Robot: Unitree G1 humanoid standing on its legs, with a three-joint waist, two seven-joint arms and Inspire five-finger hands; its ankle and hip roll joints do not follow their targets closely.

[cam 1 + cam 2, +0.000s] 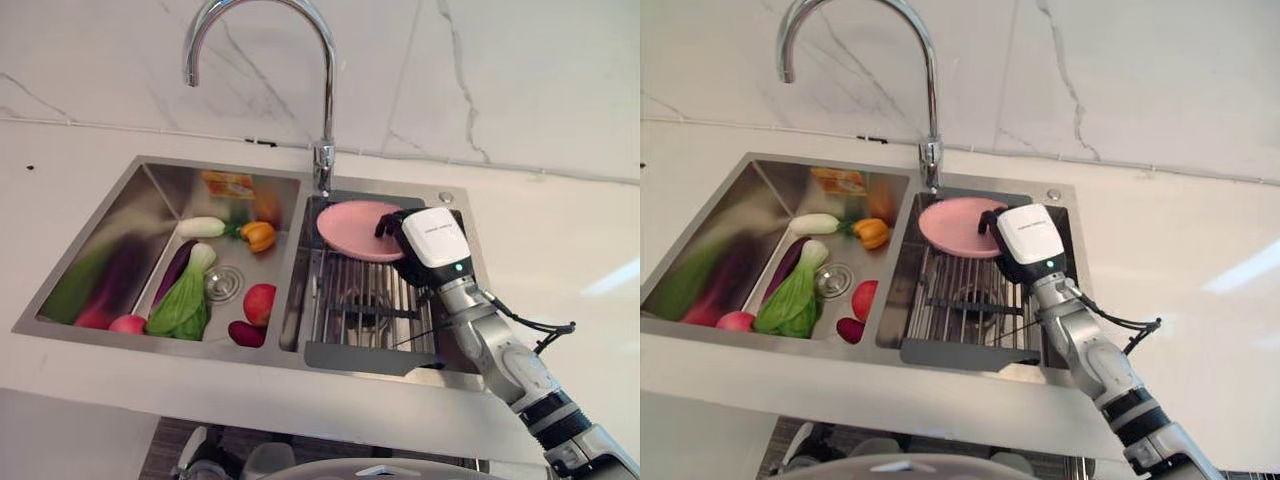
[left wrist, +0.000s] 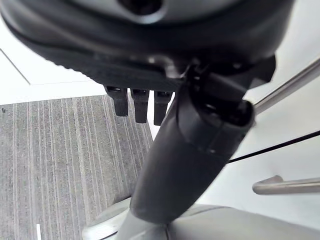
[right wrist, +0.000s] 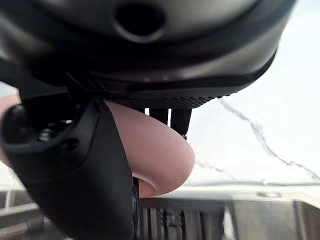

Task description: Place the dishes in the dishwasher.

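A pink plate (image 1: 355, 228) hangs tilted over the far end of the dish rack (image 1: 360, 305) in the right-hand basin. My right hand (image 1: 412, 236) is shut on its right rim, thumb on one face and fingers on the other. From the right wrist the same plate (image 3: 155, 150) bulges between the thumb (image 3: 80, 170) and the fingers, with rack bars below it. My left hand (image 2: 150, 102) hangs low beside the counter front above a grey striped floor, its fingers straight and holding nothing.
The left basin (image 1: 150, 200) holds toy produce: bok choy (image 1: 185, 300), an aubergine (image 1: 172, 270), a red apple (image 1: 259, 303), an orange pepper (image 1: 258, 236), a white radish (image 1: 202, 227). A tall curved tap (image 1: 320, 90) rises behind the divider. White counter surrounds the sink.
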